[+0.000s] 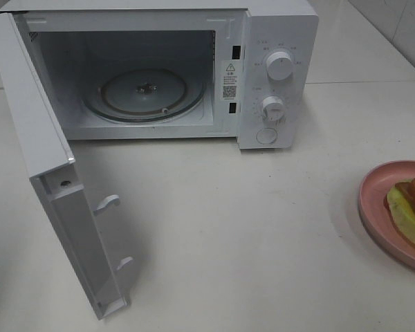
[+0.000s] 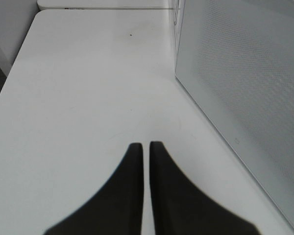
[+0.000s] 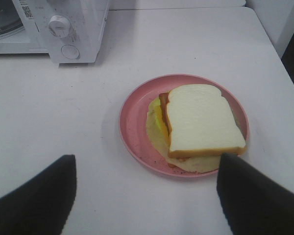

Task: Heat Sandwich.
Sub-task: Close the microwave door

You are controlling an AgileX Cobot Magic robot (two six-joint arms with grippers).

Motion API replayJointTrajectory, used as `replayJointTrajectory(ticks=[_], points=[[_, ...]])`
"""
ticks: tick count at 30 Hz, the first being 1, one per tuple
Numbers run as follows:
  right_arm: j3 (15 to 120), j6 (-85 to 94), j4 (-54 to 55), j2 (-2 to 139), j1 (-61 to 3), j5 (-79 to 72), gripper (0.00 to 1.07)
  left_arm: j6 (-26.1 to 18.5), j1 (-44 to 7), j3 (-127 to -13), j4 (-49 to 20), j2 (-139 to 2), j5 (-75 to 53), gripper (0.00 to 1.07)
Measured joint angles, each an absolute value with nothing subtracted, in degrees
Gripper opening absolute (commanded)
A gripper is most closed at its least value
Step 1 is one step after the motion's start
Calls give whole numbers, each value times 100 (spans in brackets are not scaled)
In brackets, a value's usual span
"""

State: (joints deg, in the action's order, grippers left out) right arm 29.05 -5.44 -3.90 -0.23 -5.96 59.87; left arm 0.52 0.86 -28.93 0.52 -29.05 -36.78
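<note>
The sandwich [image 3: 201,120], white bread with orange-brown crust and yellow-green filling, lies on a round pink plate [image 3: 132,122]. In the exterior view the plate [image 1: 377,200] and sandwich [image 1: 411,207] sit at the right edge, partly cut off. The white microwave [image 1: 277,41] stands at the back with its door [image 1: 48,173] swung wide open and the glass turntable [image 1: 145,93] bare. My right gripper [image 3: 146,169] is open, above the table just short of the plate. My left gripper [image 2: 146,146] is shut and empty, beside the outer face of the door [image 2: 245,88]. Neither gripper shows in the exterior view.
The microwave's two knobs [image 1: 280,66] and round door button [image 1: 266,135] face front; the lower knob and the button also show in the right wrist view [image 3: 60,25]. The white table [image 1: 249,235] stretches between the microwave and the plate. The open door juts toward the front left.
</note>
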Motion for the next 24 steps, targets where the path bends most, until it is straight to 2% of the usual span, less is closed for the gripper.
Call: replayJointTrajectory(ticks=[10,24], points=[[2905,-544,-390,-23,-596,5987,76,52,86,-1885,52,-3764,-670,0],[2905,-544,-390,-23,-596,5987,76,52,86,-1570,52,-5220,1604,0]])
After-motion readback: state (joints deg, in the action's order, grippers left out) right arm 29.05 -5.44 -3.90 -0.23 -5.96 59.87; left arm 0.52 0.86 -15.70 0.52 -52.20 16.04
